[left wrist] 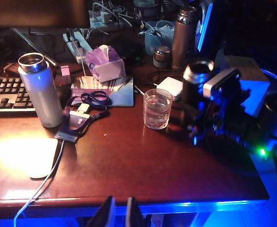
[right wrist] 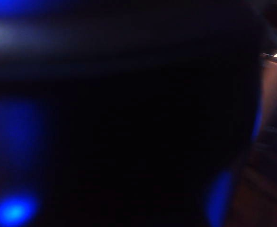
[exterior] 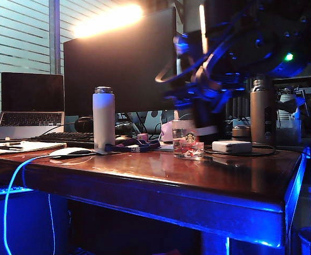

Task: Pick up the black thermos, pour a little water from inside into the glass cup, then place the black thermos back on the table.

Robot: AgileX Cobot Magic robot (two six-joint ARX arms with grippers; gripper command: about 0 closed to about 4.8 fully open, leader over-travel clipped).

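Two bottles on the desk (left wrist: 129,165): white bottle (exterior: 103,117), bronze bottle (exterior: 261,109); the thermos (left wrist: 195,92) is held above it, just beside the cup (left wrist: 157,109) on its right in the left wrist view.

Thermos: upright or near it, silvery rim up, base hidden behind the right arm, but it hangs a little above the desk. In the exterior view its dark body with the white band hangs close behind and to the right of the cup.

Cup: clear, logo toward the exterior camera, what looks like a little water inside.

Right gripper (left wrist: 214,101): clamped around the thermos body below the rim, as we read the left wrist view; its own camera is filled by a dark blurred surface, which fits a bottle held close.

Left gripper (left wrist: 120,213): at the near desk edge, well apart from everything, fingers (left wrist: 106,215) nearly together, holding nothing.

Step in hand, by our judgement: either tipping toward the cup or setting down after a pour. Handling notes:
- keep the grip firm and the thermos vertical while lowering;
- land the base flat on bare desk, clear of the cup and the white charger (left wrist: 170,88) with its cable;
- let go only once the bottle stands by itself.
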